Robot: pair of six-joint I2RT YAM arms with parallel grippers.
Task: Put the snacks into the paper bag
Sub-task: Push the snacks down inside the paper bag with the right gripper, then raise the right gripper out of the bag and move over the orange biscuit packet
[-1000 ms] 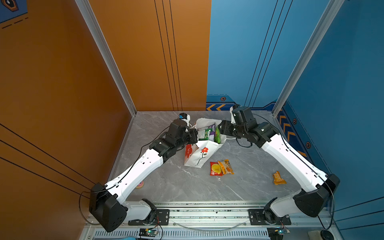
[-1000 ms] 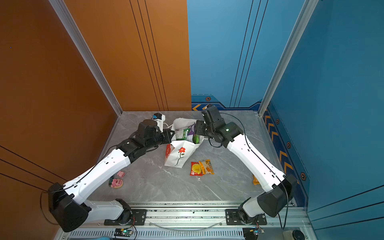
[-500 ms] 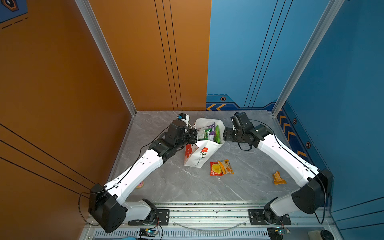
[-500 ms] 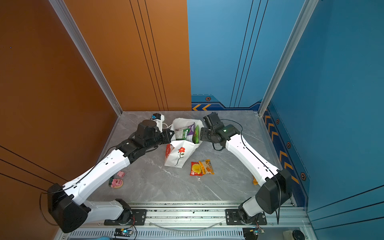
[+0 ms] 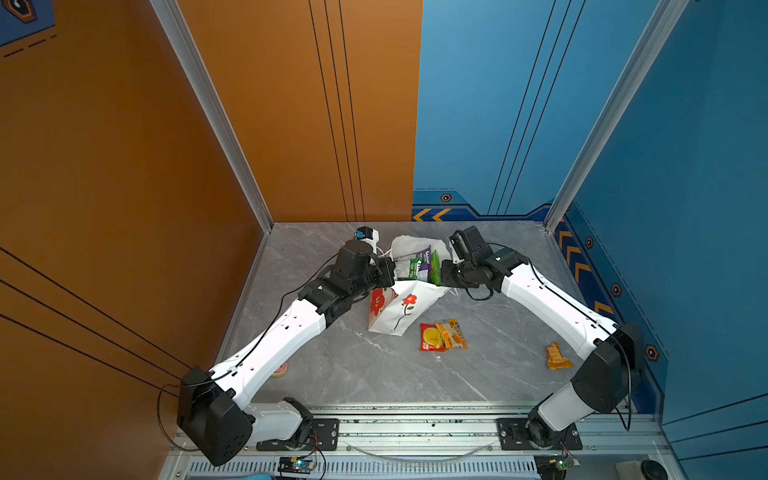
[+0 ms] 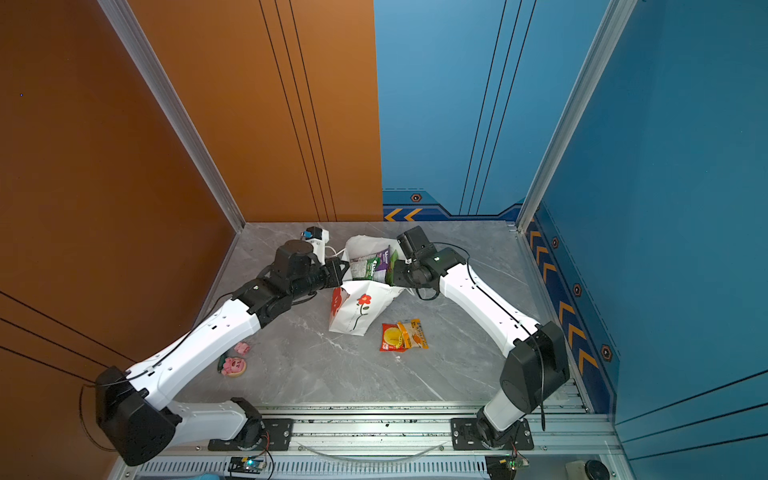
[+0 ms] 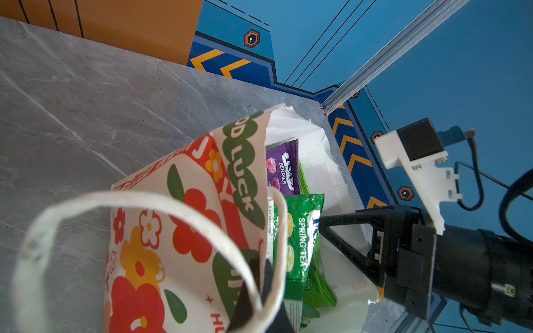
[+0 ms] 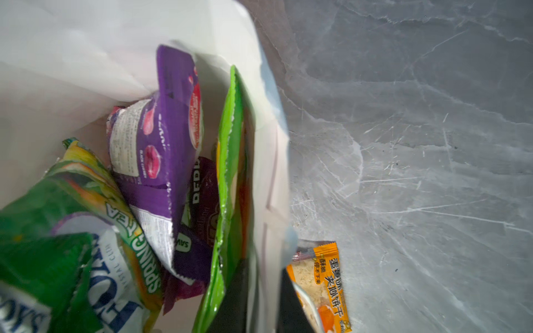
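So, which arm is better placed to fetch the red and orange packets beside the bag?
Probably the right. The packets lie on its side of the paper bag, and the left gripper is shut on the bag's rim, holding it up. The right gripper must first release the bag's wall.

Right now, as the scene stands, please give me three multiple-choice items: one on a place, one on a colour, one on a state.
1. Where is the purple berries packet? A inside the paper bag; B in a bowl; C on a shelf.
2. What colour is the lone packet by the right arm? A purple; B orange; C green.
3. How is the paper bag? A lying flat; B folded shut; C standing, mouth open.

1 A: the bag's white walls surround it.
2 B: its wrapper is orange.
3 C: the left gripper and the right gripper pinch its rim, and the contents show.
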